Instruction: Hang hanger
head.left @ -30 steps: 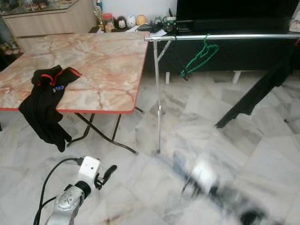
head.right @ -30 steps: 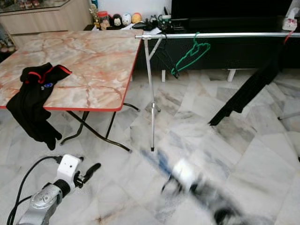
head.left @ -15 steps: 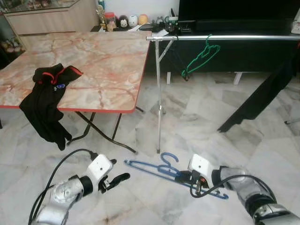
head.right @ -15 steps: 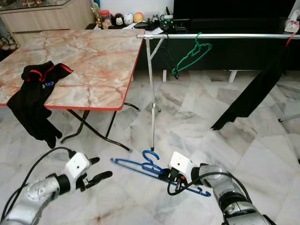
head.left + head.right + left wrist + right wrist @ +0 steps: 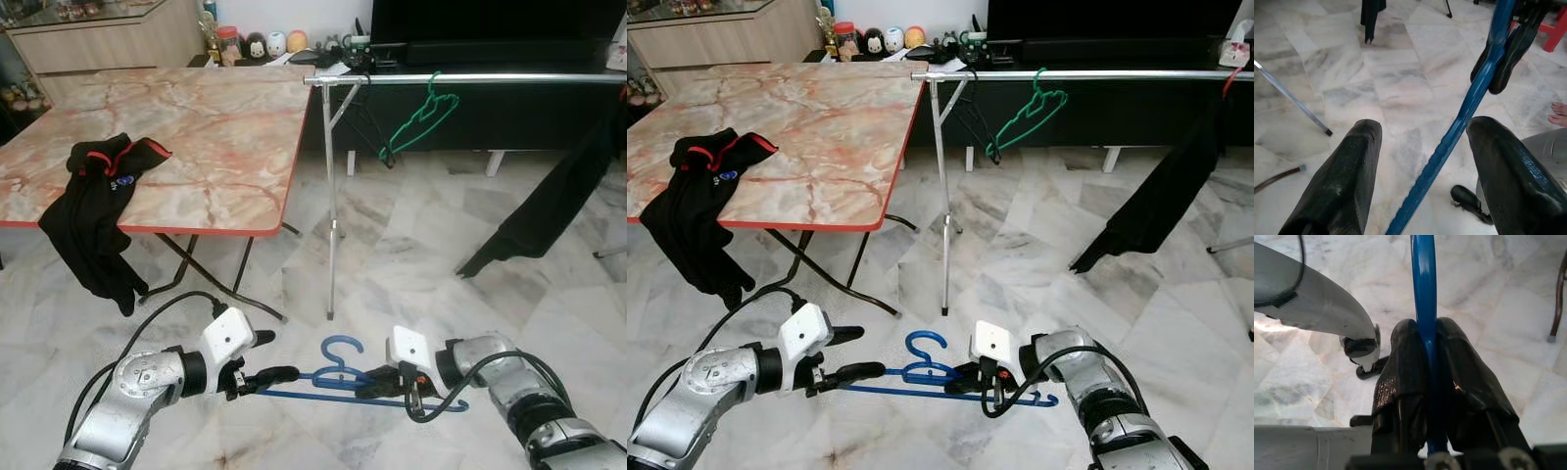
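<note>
The blue hanger (image 5: 338,380) hangs low over the marble floor (image 5: 411,245), at about 6 o'clock from the foot of the clothes rail (image 5: 470,77), its hook pointing up. The right tool (image 5: 377,387) is pinched on the hanger's bar; the right wrist view shows both black fingers (image 5: 1400,377) pressed flat against the blue bar, which the eye views only hint at. The left tool (image 5: 269,377) reaches in from 9 o'clock, and the left wrist view reveals its fingers (image 5: 1342,181) spread apart with the blue bar running between them, untouched. Both silver arms bend inward, forearms nearly level. A green hanger (image 5: 419,119) hangs on the rail; a black garment (image 5: 98,220) drapes off the desk (image 5: 216,137).
</note>
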`<state>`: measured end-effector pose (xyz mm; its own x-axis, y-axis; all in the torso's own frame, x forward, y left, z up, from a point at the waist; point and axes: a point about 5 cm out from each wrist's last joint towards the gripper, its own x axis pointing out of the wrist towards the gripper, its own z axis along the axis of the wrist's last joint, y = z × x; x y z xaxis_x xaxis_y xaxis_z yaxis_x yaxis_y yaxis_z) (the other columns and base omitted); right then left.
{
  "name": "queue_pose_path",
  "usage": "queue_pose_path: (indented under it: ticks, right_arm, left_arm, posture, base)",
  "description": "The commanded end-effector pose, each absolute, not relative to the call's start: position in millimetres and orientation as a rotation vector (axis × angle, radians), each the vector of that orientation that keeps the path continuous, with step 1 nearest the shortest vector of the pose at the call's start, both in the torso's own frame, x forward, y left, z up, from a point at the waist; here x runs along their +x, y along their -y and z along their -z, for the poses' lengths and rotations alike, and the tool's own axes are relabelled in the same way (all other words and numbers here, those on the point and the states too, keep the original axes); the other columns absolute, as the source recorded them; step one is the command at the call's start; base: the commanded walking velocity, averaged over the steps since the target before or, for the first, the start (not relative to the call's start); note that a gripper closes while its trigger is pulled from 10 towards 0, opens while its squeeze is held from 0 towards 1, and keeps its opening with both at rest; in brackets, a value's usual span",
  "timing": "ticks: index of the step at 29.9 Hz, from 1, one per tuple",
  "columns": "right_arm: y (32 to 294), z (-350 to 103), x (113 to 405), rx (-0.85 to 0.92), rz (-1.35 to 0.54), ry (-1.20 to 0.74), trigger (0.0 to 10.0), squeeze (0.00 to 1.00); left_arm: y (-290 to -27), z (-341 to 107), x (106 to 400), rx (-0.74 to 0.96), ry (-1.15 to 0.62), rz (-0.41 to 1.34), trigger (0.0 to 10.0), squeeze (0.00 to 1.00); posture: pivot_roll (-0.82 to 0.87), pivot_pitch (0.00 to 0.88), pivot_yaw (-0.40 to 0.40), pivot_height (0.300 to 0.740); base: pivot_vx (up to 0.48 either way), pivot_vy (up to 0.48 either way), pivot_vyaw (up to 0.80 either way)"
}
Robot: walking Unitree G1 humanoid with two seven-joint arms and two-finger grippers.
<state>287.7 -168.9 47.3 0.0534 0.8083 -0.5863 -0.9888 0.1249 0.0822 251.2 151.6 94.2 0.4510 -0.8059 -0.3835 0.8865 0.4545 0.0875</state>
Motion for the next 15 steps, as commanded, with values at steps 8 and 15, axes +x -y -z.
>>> queue_pose_path:
  ticks: [8,15]
  right_arm:
    - [156,-54,291,-0.36,-1.453,-0.525,10.0,0.0]
    - [147,-54,286,-0.351,-1.529,-0.537,10.0,0.0]
  left_arm:
    - [-152,-92,254,0.254,-0.362,1.042,10.0,0.0]
    - [-144,-90,257,0.23,-0.371,1.049,10.0,0.0]
  posture:
    - [-0.1,0.0,0.043,0.74]
    - [-0.1,0.0,0.039,0.74]
  base:
    - [0.0,0.0,0.0]
    - [0.0,0.0,0.0]
